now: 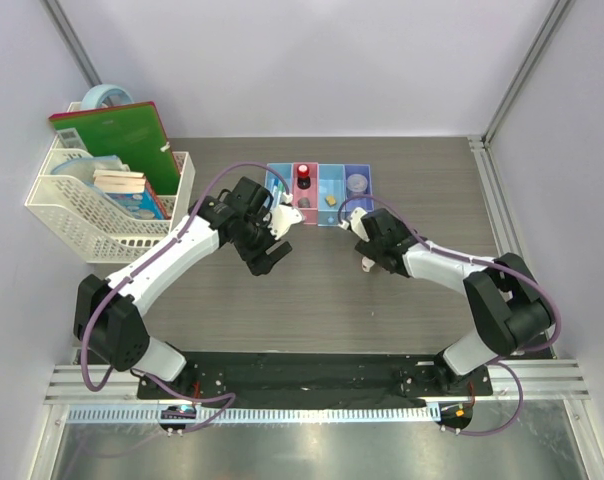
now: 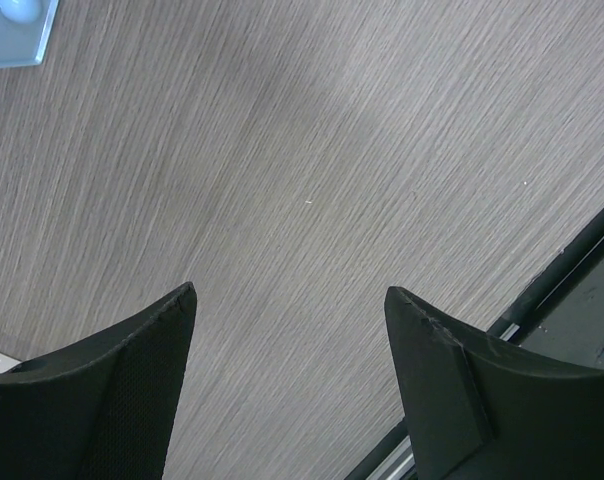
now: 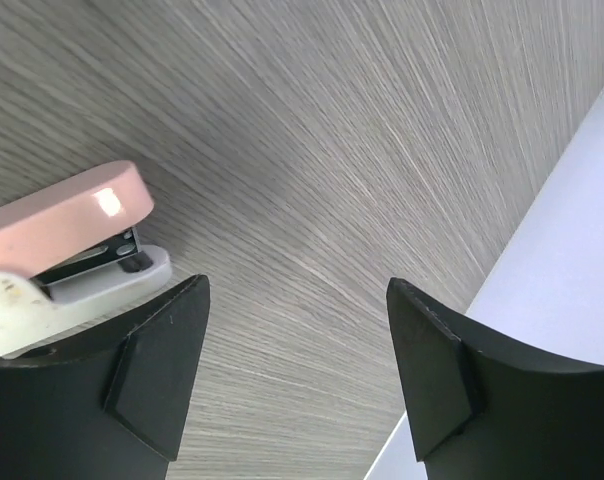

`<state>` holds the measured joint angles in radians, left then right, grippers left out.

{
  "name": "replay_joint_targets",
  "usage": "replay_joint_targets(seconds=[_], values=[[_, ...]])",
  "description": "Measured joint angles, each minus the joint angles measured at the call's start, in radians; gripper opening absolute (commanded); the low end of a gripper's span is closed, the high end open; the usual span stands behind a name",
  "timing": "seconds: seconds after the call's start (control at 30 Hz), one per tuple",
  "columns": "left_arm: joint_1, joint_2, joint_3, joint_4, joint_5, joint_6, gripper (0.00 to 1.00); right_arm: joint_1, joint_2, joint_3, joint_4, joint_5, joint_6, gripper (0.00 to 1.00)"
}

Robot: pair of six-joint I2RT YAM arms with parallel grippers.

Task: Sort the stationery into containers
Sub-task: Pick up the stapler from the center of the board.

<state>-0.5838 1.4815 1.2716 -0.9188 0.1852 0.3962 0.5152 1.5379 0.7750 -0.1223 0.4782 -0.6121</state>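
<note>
The row of four joined bins [image 1: 343, 176] stands at the back middle of the table. The pink bin holds a red-and-black knob [image 1: 303, 172] and a grey block [image 1: 305, 202]. The third bin holds a yellow block [image 1: 330, 200], and the purple-blue bin holds a grey round tub [image 1: 356, 183]. My left gripper [image 1: 267, 260] is open and empty over bare table in front of the first bin, as its wrist view [image 2: 291, 290] confirms. My right gripper [image 1: 369, 252] is open and empty [image 3: 294, 285]. A pink-white stapler [image 3: 67, 250] lies on the table just left of its left finger.
A white mesh basket [image 1: 77, 225] at the back left holds a green book [image 1: 117, 140], notebooks and a light blue tape roll [image 1: 107, 97]. A corner of a light blue bin [image 2: 12, 40] shows in the left wrist view. The black base strip [image 1: 302, 375] runs along the near edge.
</note>
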Motion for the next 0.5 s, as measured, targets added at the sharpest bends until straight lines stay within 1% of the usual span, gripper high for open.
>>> replay_joint_targets(seconds=[0.1, 0.2, 0.27, 0.37, 0.5], values=[[0.000, 0.000, 0.002, -0.005, 0.002, 0.000, 0.76, 0.000, -0.009, 0.020, -0.039, 0.006, 0.056, 0.77], [0.000, -0.003, 0.006, -0.016, 0.003, 0.000, 0.76, 0.000, -0.068, 0.054, -0.134, -0.060, 0.142, 0.78], [0.000, -0.007, 0.009, -0.027, 0.003, 0.001, 0.76, 0.000, -0.130, 0.087, -0.204, -0.143, 0.208, 0.79], [0.000, -0.015, 0.016, -0.047, 0.002, 0.008, 0.76, 0.000, -0.199, 0.133, -0.259, -0.275, 0.308, 0.79], [0.000, -0.040, 0.018, -0.079, 0.002, 0.031, 0.76, 0.000, -0.187, 0.170, -0.282, -0.406, 0.443, 0.81]])
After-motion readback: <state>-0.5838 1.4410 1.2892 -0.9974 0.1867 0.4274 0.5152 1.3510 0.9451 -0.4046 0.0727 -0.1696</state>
